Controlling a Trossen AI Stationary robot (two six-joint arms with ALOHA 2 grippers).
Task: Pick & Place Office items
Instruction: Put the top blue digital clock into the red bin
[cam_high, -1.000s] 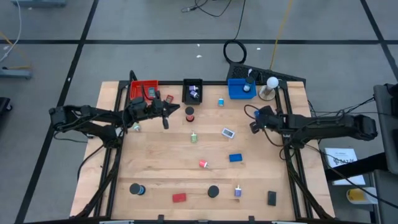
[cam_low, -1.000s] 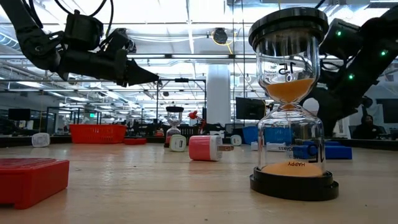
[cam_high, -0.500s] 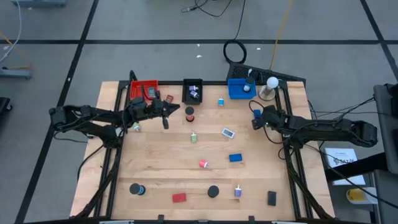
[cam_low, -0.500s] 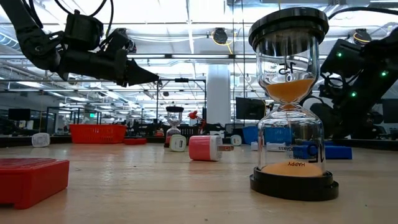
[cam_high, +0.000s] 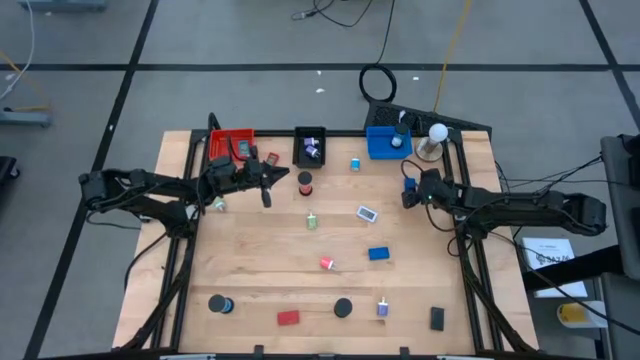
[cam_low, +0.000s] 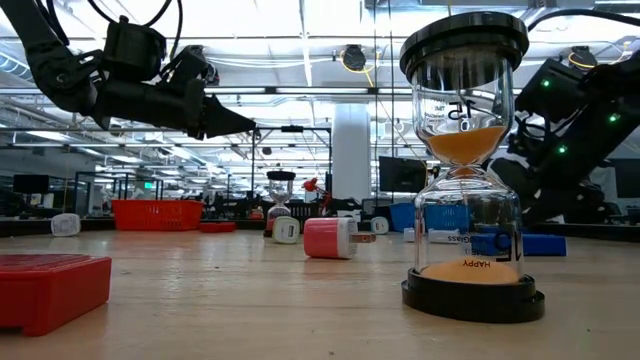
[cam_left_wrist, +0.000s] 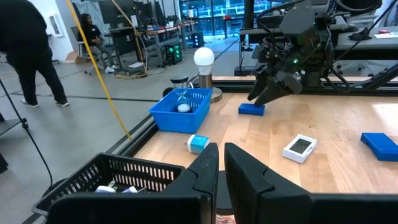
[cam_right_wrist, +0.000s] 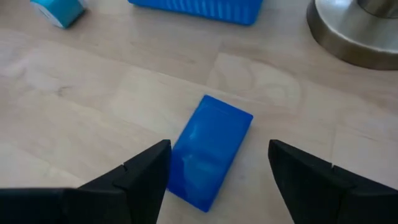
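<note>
Here a flat blue block (cam_right_wrist: 211, 151) lies on the desk (cam_high: 260, 270) just below the right gripper (cam_right_wrist: 217, 168), whose jaws stand open on either side of it without touching it. In the high view this spot is at the desk's right edge, near the blue tray (cam_high: 385, 143) and the base of the white ball-shaped lamp (cam_high: 437, 132). A small light-blue item (cam_right_wrist: 59, 11) lies close by. Other office items are scattered over the desk: a white and blue piece (cam_high: 367, 213), another blue block (cam_high: 378, 254), a red block (cam_high: 288, 319), a black disc (cam_high: 343, 308) and a sand timer (cam_low: 468, 160). The left gripper (cam_left_wrist: 221, 163) hangs above the desk beside the red tray (cam_high: 232, 143) and black tray (cam_high: 310, 146), its jaws closed on nothing.
</note>
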